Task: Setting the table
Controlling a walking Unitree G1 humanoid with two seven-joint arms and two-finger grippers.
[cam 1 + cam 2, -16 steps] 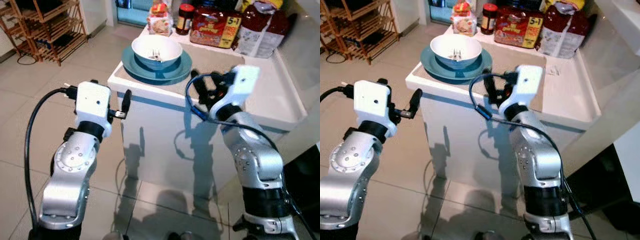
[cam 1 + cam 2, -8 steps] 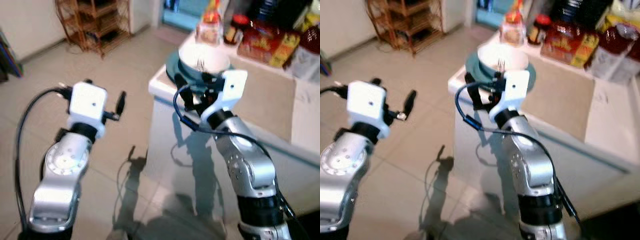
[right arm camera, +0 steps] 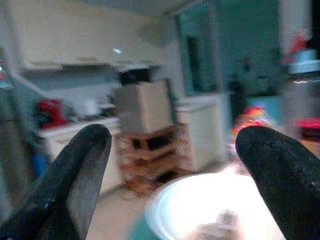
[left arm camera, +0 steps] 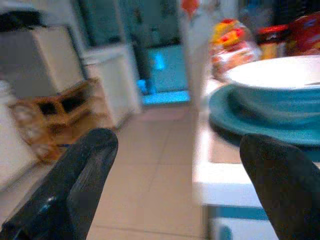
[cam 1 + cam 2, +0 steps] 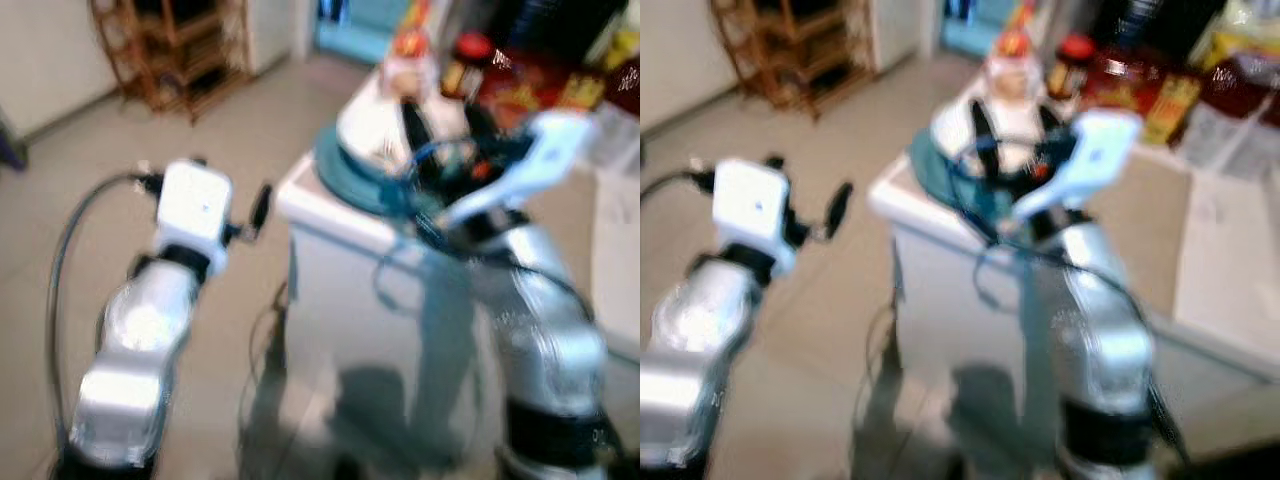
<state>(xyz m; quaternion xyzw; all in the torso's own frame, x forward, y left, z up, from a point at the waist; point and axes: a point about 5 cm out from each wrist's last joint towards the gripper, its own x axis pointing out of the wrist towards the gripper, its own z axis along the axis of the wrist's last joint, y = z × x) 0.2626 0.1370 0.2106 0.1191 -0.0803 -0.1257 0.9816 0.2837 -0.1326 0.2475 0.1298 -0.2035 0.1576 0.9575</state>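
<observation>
**Right fingers over the bowl, left arm held off the bench**

Seen blurred from the head: right gripper (image 5: 437,125) raised above the white bowl (image 5: 375,125), fingers spread wide to either side of it. Bowl sat on the teal plate (image 5: 345,175) at the near-left corner of the white bench (image 5: 330,215). Left gripper (image 5: 260,205) hung over the tiled floor (image 5: 200,130), just left of the bench edge and apart from it, fingers likewise spread.

Shown more plainly from the left wrist: bowl (image 4: 280,75) and plate (image 4: 235,117) side-on at the bench edge (image 4: 220,182), a wrapped packet (image 4: 235,47) and a red-lidded jar (image 4: 272,40) beyond them, a wooden rack (image 4: 55,117) farther off. From the right wrist: bowl (image 3: 200,205) directly below and between the two fingers (image 3: 75,175), something pale and indistinct lying inside it.

Compared with half a second before: right gripper lifted from the near side of the plate to a spot over the bowl; left gripper kept off the bench as earlier; whole head view shifted and more smeared, so camera moved too.
</observation>
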